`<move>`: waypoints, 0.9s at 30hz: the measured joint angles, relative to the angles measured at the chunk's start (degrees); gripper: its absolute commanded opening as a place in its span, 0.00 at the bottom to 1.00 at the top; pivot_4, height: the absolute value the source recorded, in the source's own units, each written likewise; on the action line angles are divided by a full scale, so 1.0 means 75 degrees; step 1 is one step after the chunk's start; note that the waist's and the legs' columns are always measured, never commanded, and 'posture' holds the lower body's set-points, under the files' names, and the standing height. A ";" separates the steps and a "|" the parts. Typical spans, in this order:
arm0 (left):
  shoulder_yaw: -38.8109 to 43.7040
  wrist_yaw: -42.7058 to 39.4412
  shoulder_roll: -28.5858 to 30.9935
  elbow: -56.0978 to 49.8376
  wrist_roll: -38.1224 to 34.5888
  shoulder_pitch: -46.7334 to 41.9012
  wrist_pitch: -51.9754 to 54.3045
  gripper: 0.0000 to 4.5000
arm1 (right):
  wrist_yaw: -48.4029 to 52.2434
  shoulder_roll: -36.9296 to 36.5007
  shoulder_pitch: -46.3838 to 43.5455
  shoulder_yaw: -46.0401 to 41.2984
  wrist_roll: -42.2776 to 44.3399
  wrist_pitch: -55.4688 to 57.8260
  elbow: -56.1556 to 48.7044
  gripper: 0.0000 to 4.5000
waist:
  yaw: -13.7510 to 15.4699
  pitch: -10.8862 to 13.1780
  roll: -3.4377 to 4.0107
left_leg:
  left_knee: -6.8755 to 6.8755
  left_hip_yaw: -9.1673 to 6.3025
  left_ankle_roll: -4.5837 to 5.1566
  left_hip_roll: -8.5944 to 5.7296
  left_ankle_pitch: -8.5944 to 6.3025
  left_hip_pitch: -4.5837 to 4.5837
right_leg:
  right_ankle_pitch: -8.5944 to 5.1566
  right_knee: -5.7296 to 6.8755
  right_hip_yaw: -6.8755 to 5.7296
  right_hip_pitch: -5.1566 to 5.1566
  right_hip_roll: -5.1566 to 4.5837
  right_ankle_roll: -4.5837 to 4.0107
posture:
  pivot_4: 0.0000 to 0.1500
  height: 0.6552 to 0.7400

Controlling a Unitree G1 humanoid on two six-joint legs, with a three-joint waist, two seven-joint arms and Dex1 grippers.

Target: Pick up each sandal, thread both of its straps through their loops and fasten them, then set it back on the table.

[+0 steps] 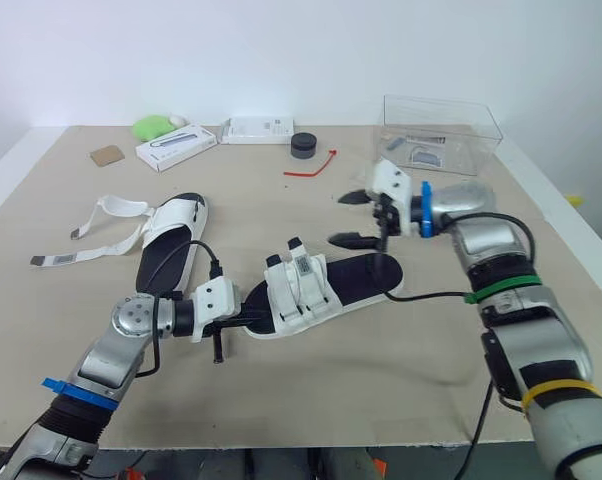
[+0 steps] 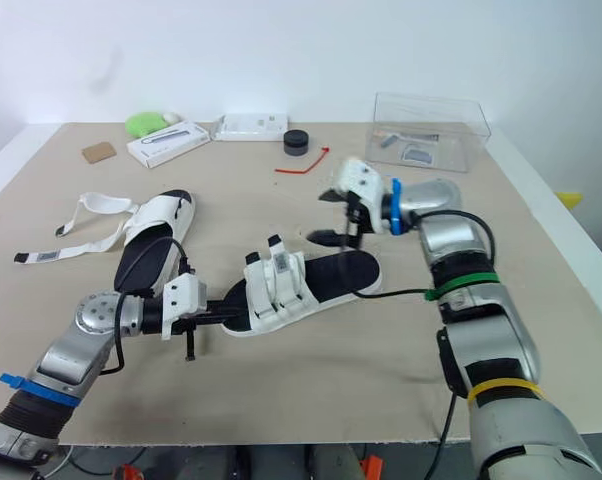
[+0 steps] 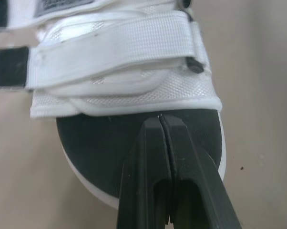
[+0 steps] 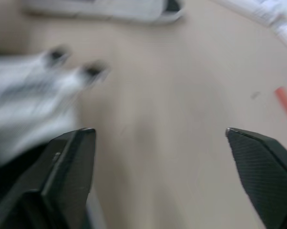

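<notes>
A sandal with a black sole and white straps lies mid-table, both straps folded across its top. My left gripper is shut, its tips resting on the toe end of the black insole, just short of the front strap. My right gripper hangs open above this sandal's heel end, with nothing between its fingers. A second sandal lies to the left, its long white straps loose and splayed over the table.
A clear plastic box stands at the back right. A black round cap, a red tie, two white boxes, a green object and a brown card lie along the back.
</notes>
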 measured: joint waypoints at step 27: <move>0.2111 0.0646 0.0921 -0.3710 -0.2446 0.1842 0.2212 1.00 | 0.1188 0.2057 -0.0325 -0.0339 -0.0061 -0.1308 0.2341 0.36 | -0.0163 0.0064 0.0012 | 0.0002 -0.0062 -0.0113 0.0013 0.0009 -0.0013 | -0.0008 0.0035 -0.0015 -0.0010 0.0015 -0.0018 | 1.00 1.00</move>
